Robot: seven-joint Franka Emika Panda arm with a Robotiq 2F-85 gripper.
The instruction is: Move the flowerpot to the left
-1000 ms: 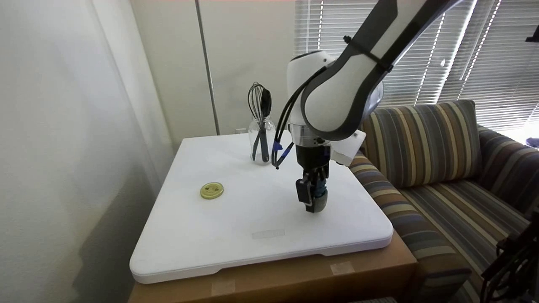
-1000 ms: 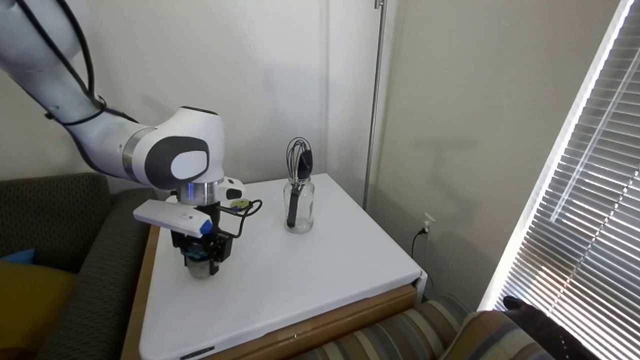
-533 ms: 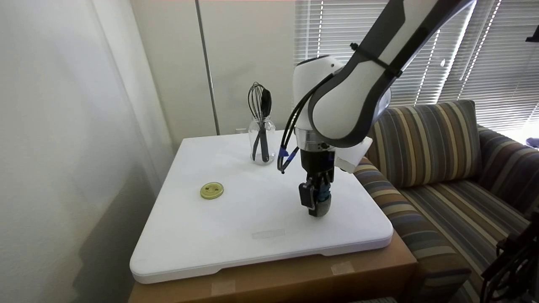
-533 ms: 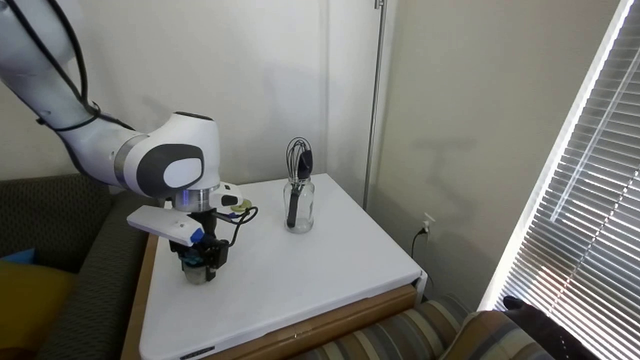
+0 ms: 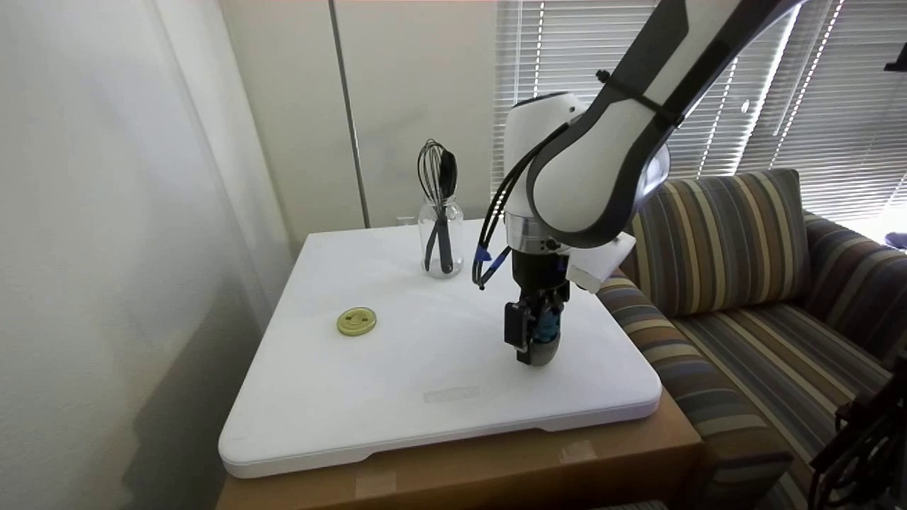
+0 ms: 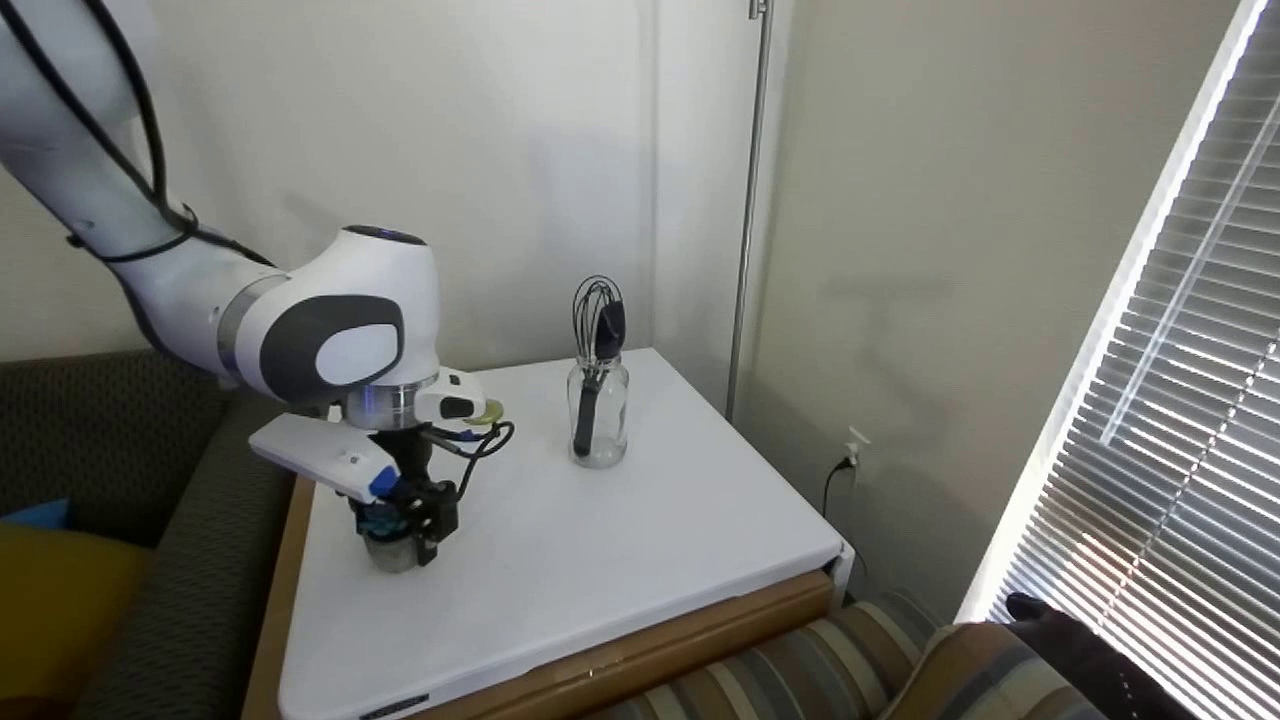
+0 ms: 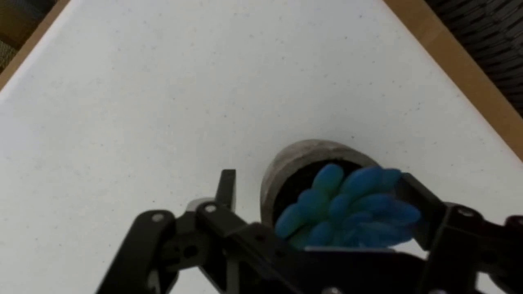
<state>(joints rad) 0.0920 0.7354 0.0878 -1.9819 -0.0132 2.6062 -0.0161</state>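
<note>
Flowerpot point(image 7: 341, 202) to jaws: inside the gap in the wrist view, off centre, crowded to the right; the coming move turns on this.
Left finger point(image 7: 227, 188): apart from the pot, with a strip of bare white counter point(image 7: 171, 110) showing between them.
Right finger point(image 7: 431, 216): overlapped by the blue leaves point(image 7: 347, 208) in that view; whether it touches them, or the pot wall below, I cannot tell.
Jaws: wide, straddling the pot, with nothing clamped.
Long axis: upright in both exterior views; the rim looks round, so I judge that turning the jaws would gain little.
Leaves: spread to the right in the wrist view, which makes them, I judge, the part likeliest to catch.
Pot point(image 5: 545, 350) on the counter: in an exterior view, on the right-hand part, toward the near edge; its base looks set down.
Disc point(image 5: 356, 321): flat, yellow-green, well apart to the left of the pot in that view.
Glass jar point(image 5: 455, 248): well apart too, on the far side.
Next move, a guess: if this spot is the goal, rise straight up so the right finger slides clear of the leaves; if not, close, the left finger having the longer way to go.
</note>
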